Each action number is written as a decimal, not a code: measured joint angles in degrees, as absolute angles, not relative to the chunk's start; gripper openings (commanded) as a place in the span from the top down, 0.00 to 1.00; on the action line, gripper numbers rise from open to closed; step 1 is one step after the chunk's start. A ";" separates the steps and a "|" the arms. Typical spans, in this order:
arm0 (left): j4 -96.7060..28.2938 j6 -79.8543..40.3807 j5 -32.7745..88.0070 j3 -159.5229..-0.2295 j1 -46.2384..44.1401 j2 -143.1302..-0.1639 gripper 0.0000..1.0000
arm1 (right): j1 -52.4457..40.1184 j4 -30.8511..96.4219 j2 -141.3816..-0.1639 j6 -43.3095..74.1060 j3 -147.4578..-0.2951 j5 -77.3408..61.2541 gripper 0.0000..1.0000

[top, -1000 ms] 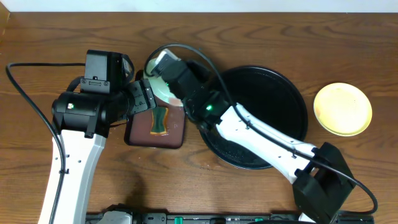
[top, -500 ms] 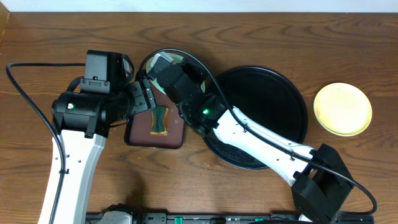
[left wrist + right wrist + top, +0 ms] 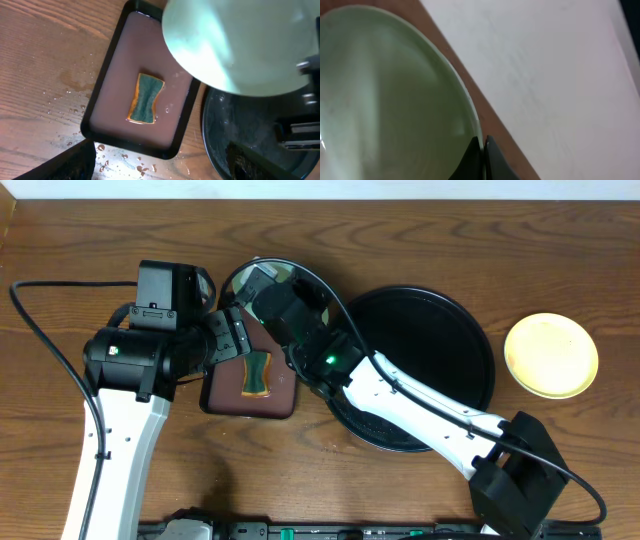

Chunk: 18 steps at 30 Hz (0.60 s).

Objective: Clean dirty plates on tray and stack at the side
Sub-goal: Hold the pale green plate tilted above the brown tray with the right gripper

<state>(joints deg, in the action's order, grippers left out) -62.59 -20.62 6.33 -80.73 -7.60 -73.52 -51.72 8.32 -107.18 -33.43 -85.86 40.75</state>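
My right gripper (image 3: 482, 150) is shut on the rim of a pale mint plate (image 3: 390, 95) and holds it tilted in the air. In the overhead view the right gripper (image 3: 264, 286) and this plate (image 3: 238, 283) are above the far end of the brown tray. The plate also fills the top right of the left wrist view (image 3: 235, 45). A pale yellow plate (image 3: 551, 355) lies on the table at the far right. The round black tray (image 3: 440, 330) is wet and holds no plate that I can see. My left gripper (image 3: 160, 170) is open and empty beside the brown tray.
A rectangular dark brown tray (image 3: 285, 395) holds murky water and a green-and-yellow sponge (image 3: 257, 372), seen also in the left wrist view (image 3: 145, 98). Water drops lie on the wooden table (image 3: 115, 160) near the brown tray. The right arm crosses over the black tray.
The right gripper has tilted the mint plate, so its pale face no longer shows from overhead. The left arm has not moved.
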 measured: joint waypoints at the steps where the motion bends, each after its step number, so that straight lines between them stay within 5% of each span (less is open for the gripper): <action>1: -62.57 -20.62 6.33 -80.73 -7.60 -73.52 0.16 | -51.68 8.40 -107.18 -33.15 -85.84 41.06 0.99; 18: -62.57 -20.62 6.33 -80.73 -7.60 -73.52 0.16 | -50.22 13.13 -105.75 -20.84 -86.19 40.01 0.99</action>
